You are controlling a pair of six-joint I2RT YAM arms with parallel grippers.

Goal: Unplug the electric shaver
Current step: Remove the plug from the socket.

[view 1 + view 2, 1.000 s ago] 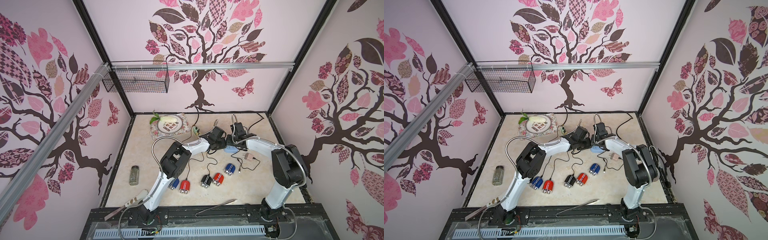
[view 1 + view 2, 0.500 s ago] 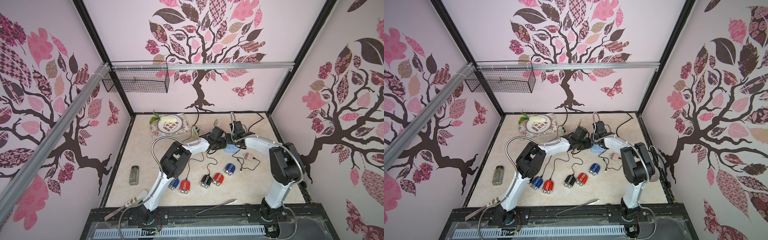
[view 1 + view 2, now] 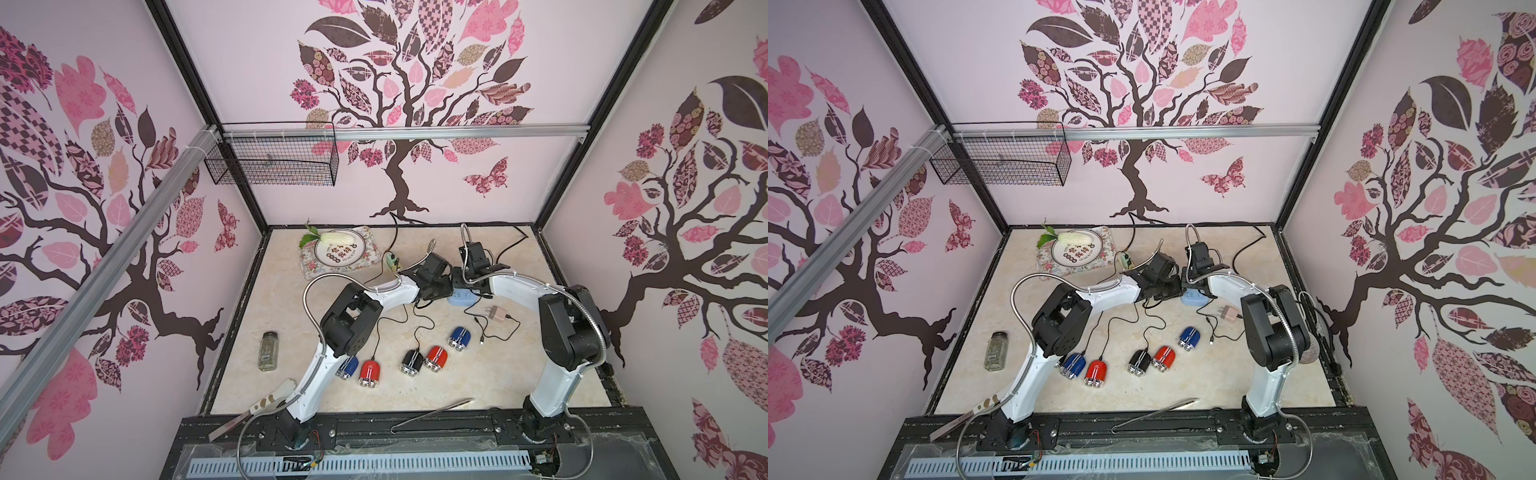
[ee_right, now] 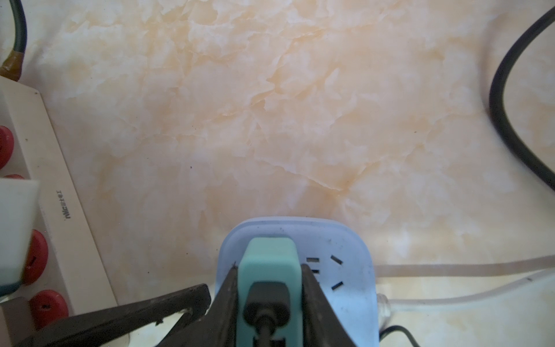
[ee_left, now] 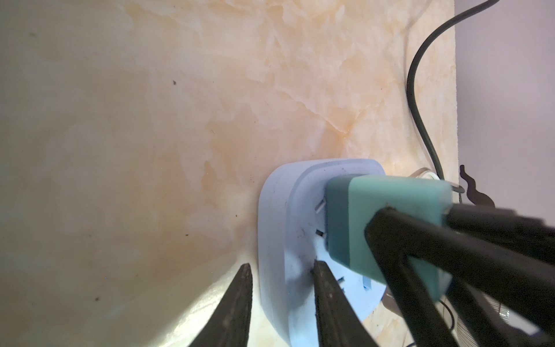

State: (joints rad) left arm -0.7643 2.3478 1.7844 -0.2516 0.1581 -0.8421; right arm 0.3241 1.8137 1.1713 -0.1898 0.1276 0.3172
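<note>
Several electric shavers lie in a row on the marble table, among them a blue one point(image 3: 459, 337), a red one point(image 3: 436, 358) and a black one point(image 3: 411, 361), their thin black cords running back toward a light-blue socket block point(image 3: 462, 297). A teal plug adapter point(image 4: 268, 249) sits in that block point(image 4: 345, 249) with a black cord plug in its end. My right gripper point(image 4: 269, 267) is shut on the adapter's two sides. My left gripper point(image 5: 282, 266) is shut across the block's edge point(image 5: 279, 210). None of the adapter's point(image 5: 390, 204) metal prongs shows above the block's face.
A white power strip with red sockets point(image 4: 60, 195) lies close beside the block, and a thick black cable point(image 4: 510, 120) curves behind. A pink adapter point(image 3: 496, 312) lies loose. Plate on a floral tray point(image 3: 338, 251), spice jar point(image 3: 268, 351), tongs point(image 3: 432, 411), knife point(image 3: 249, 413).
My right gripper has closed onto the teal adapter and its arm has shifted slightly. The left gripper has stayed on the socket block.
</note>
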